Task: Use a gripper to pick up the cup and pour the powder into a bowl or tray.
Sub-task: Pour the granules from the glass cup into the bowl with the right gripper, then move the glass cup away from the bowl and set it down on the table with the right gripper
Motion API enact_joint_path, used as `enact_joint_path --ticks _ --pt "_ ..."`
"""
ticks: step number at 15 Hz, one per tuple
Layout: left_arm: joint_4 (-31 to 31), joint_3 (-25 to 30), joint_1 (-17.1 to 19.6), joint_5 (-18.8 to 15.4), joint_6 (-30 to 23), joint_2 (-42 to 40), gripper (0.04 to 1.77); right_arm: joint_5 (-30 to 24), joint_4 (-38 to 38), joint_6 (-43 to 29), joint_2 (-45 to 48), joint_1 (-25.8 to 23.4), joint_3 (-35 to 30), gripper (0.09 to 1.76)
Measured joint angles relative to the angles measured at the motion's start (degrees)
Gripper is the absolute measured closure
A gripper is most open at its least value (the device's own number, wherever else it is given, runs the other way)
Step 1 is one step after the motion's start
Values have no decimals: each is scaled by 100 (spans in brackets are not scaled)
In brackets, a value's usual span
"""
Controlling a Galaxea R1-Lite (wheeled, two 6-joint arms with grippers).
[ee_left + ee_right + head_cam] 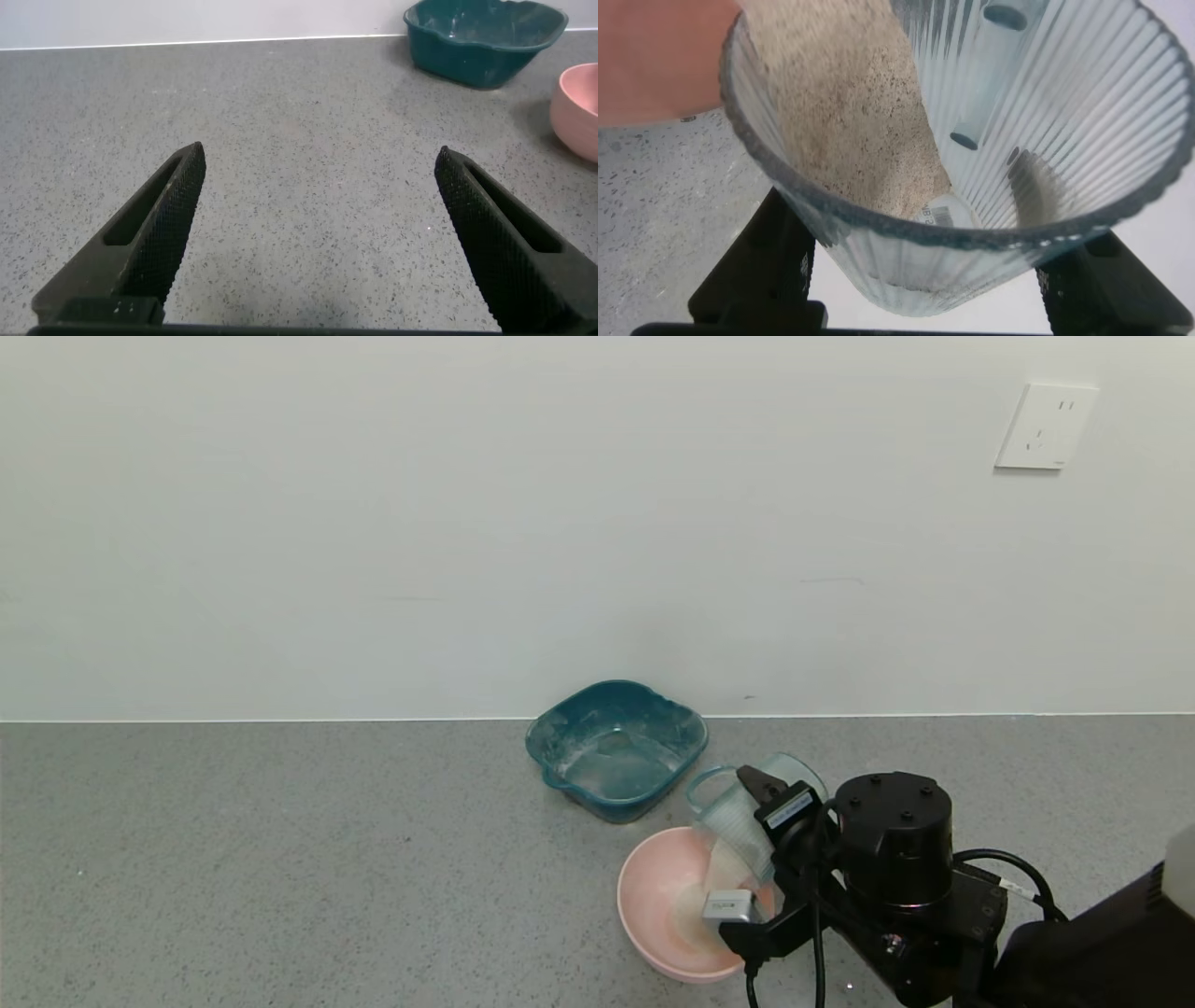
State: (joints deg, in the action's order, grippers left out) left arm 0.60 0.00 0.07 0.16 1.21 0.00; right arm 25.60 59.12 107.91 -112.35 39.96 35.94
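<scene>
The cup, tipped over the pink bowl on the counter, spills powder. The right claw pinches it. The left claw, spread, idles apart. Tilting off-centre could scatter powder past the rim.

Cup between the right gripper fingers: clear with a bluish tint, fine vertical ribbing. Powder inside it — off-white, grainy, tiny dark specks. Bowl just beyond those fingers: plain pale pink. Tray further out — dark teal, white dust smears. Left gripper fingers: black, cross-hatched pads. Counter between them is grey, speckled.
</scene>
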Motion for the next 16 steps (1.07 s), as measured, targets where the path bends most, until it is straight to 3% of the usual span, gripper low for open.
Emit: enact_joint_path --ticks 12,16 --pt "2 0 -2 0 2 0 5 -38 99 -99 111 -72 -35 51" --pt "2 0 0 0 2 0 5 -38 221 -739 155 -68 -166 51"
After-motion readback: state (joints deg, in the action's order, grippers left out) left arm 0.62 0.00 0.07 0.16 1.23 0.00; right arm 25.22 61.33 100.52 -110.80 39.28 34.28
